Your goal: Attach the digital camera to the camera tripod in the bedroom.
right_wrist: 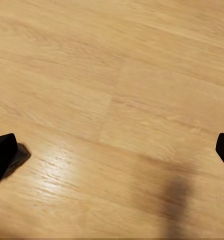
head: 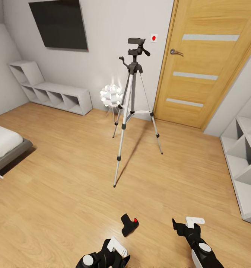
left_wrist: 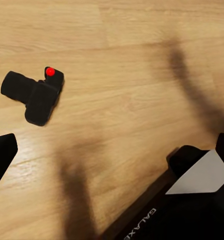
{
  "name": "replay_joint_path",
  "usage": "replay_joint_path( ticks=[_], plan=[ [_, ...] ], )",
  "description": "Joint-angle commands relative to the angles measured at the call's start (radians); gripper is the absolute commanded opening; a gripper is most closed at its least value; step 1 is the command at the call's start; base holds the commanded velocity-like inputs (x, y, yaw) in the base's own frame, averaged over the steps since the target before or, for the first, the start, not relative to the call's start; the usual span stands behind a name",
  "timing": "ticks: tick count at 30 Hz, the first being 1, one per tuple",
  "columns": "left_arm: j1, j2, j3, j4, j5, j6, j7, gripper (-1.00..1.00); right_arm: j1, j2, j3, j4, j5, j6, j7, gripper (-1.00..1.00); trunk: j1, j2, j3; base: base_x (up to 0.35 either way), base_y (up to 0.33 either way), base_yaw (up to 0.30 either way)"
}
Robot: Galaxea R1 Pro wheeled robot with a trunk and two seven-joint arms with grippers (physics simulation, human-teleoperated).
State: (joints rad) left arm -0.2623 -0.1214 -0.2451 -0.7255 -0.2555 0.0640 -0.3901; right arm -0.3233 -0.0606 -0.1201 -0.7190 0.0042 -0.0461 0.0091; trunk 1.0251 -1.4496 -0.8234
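- Your left gripper (head: 116,248), the black-and-white claw low at the near edge of the head view, hangs released over the floor. In the left wrist view its dark fingertips (left_wrist: 2,152) stand wide apart with nothing between them.
- Your right gripper (head: 187,224), the matching black-and-white claw, is also spread and empty. In the right wrist view its two tips sit at opposite edges over bare boards.
- The small black digital camera (head: 129,224) with its stubby lens and round red button lies on the light wood floor (head: 66,178), just ahead of your left gripper and between the two claws. It is lying on the boards, not upright, and neither claw touches it.
- Further out, the tall silver-legged camera tripod (head: 130,111) with black joints and a black head stands upright, well apart from the camera, in front of the white wall by the wooden door (head: 202,67). Its head plate looks bare.
- By my reading, nothing of the task is done yet. You have reached the bedroom, but the pick-up, the carry and the mounting all remain.
- The left claw looks best placed to take the camera.
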Motion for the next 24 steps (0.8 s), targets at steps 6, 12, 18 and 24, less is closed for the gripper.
replay_joint_path(
  ticks=[6, 12, 18, 24],
  plan=[
    [0.000, 0.002, 0.004, -0.021, -0.004, 0.005, 0.002, 1.00, 0.000, 0.001, 0.001, 0.002, 0.000, -0.003, 0.000, 1.00, 0.000, 0.000, -0.010, 0.000, 0.000, 0.000],
    [0.000, 0.003, 0.008, -0.053, -0.005, 0.004, 0.011, 1.00, 0.000, 0.001, 0.002, 0.002, 0.001, -0.003, 0.000, 1.00, 0.000, 0.000, -0.020, 0.000, 0.000, 0.000],
    [0.000, 0.005, 0.010, -0.083, -0.005, 0.007, 0.015, 1.00, 0.000, 0.002, 0.002, 0.003, 0.002, -0.003, 0.000, 1.00, 0.000, 0.000, -0.030, 0.000, 0.000, 0.000],
    [-0.007, 0.008, 0.007, -0.160, -0.023, 0.030, -0.001, 1.00, 0.000, 0.006, 0.006, 0.004, 0.003, -0.004, 0.000, 1.00, 0.000, 0.000, -0.039, 0.000, 0.000, 0.000]
  ],
)
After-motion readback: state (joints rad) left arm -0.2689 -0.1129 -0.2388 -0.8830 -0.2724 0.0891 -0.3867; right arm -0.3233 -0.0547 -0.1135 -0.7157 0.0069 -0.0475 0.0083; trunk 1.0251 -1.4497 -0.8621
